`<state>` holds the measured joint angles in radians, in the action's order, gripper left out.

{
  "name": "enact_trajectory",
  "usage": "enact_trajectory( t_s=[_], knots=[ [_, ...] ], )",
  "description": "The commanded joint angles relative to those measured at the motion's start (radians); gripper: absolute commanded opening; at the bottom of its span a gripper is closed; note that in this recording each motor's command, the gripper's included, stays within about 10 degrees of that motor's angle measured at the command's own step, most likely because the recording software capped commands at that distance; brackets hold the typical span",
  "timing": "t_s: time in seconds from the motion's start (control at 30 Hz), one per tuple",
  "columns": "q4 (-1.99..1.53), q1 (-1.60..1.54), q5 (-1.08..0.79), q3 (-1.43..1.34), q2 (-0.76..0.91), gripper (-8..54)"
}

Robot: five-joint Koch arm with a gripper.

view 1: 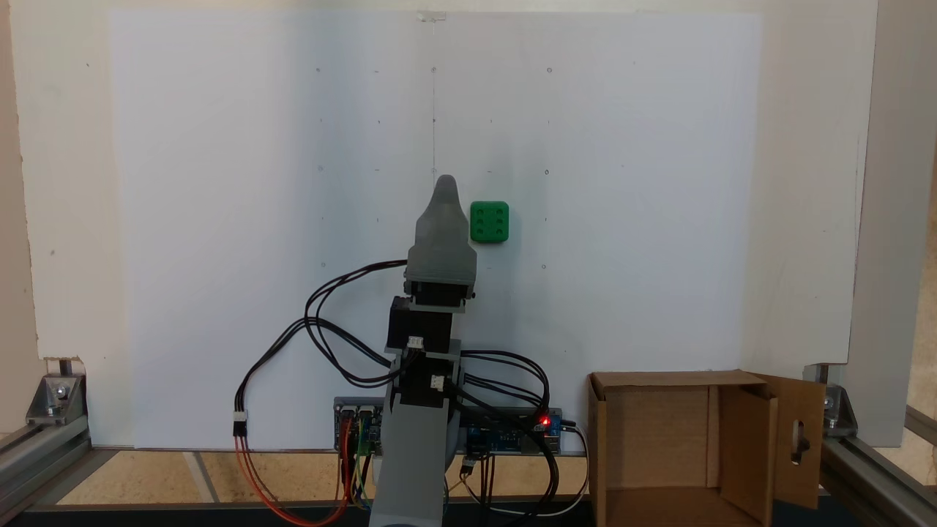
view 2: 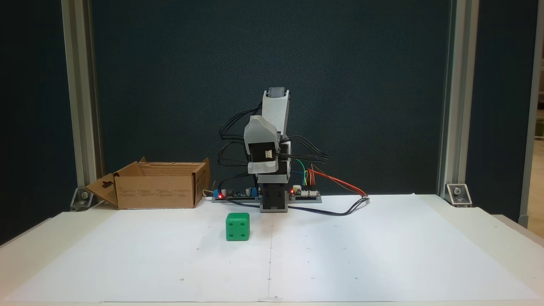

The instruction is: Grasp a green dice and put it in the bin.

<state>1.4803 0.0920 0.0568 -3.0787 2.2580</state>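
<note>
Just rounded green dice [view 2: 237, 227] on smooth white paper [view 2: 340, 255].

I see my grey plastic arm [view 2: 272, 140] folded up over its base, its grey tapered gripper [view 1: 446, 183] hanging above the counter, jaws stacked so their gap stays hidden.

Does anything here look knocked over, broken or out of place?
Nothing stands out. The small bright green plastic dice sits flat on the white paper sheet, apart from the folded grey arm's gripper. The brown cardboard bin stands upright, flaps open.
</note>
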Motion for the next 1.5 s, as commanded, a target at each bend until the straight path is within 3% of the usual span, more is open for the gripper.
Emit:
enact_trajectory(
  t_s=[0.0,1.1,1.47],
  knots=[
    [0.011,-0.002,0.021,-0.048,0.109,44.6],
    [0.006,0.009,0.017,-0.029,0.110,43.9],
    [-0.751,0.011,0.014,0.556,0.110,44.0]
  ],
)
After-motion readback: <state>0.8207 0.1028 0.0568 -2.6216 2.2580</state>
